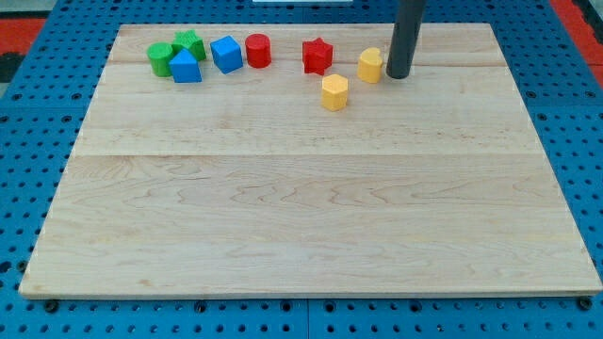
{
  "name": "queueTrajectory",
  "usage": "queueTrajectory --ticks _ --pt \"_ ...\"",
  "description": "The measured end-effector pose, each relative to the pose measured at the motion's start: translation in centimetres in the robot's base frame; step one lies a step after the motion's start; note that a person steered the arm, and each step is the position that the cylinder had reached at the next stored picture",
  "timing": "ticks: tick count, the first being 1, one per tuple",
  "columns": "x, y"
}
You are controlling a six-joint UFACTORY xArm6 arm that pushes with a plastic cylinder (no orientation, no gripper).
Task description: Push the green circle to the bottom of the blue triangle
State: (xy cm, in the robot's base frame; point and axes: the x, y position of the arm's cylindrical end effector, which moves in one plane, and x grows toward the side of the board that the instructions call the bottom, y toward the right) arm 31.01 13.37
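Note:
The green circle (160,58) sits at the view's top left on the wooden board (311,207), touching the left side of the blue triangle (186,67). A green star (191,43) is just above the triangle. My tip (398,74) is far to the right of them, at the view's top right, right beside a yellow block (370,65) on its right side.
A blue cube (226,54), a red cylinder (258,50) and a red star (317,56) stand in a row along the top. A yellow hexagon (334,91) lies below the red star. A blue pegboard (28,141) surrounds the board.

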Motion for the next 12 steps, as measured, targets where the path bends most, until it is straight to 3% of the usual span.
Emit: queueTrajectory --ticks 2,3,5,6,7,8,9,12 --pt "7.7 -1.5" --pt "9.2 -12.6" --pt "5.8 -35.0" --pt "0.7 -40.0" --pt "-4.3 -41.9" --pt "-5.6 -43.7" --pt "-6.3 -41.6" --pt "-1.7 -29.3"
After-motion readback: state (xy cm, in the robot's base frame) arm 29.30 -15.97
